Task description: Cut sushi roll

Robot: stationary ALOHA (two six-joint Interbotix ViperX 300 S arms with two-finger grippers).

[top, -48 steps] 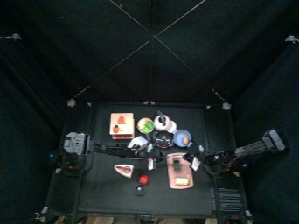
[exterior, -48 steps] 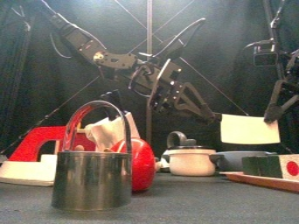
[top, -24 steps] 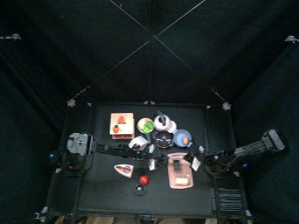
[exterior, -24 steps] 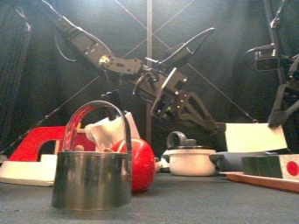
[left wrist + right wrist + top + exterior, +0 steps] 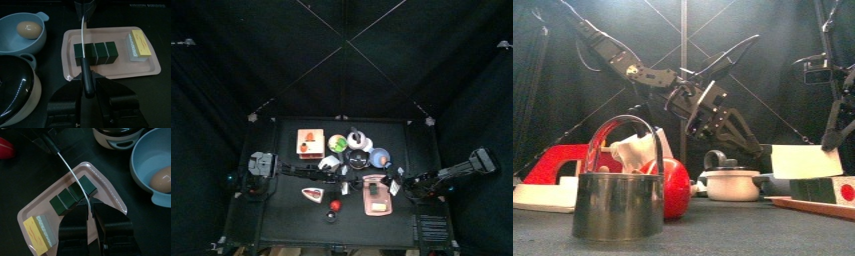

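the left gripper [image 5: 85, 92] is clenched on the black handle of a knife [image 5: 83, 30], whose thin blade runs out over the dark green sushi roll [image 5: 95, 52]. the roll lies near the middle of a pink tray [image 5: 143, 70], with a pale block topped in yellow [image 5: 138, 44] beside it. the right gripper [image 5: 85, 220] hangs over the same tray; whether it grips anything cannot be told.

to do the cut well, the blade likely should come straight down across the roll, square to its length, without dragging the roll along the tray.

the wrist views best show the blade lined up over the roll and an egg [image 5: 28, 28] in a blue bowl [image 5: 13, 45]. the front view mostly hides the tray, showing instead a metal pail [image 5: 617, 205] and a red object [image 5: 673, 188] close to the camera. the top view shows the tray sitting at the table's front right.
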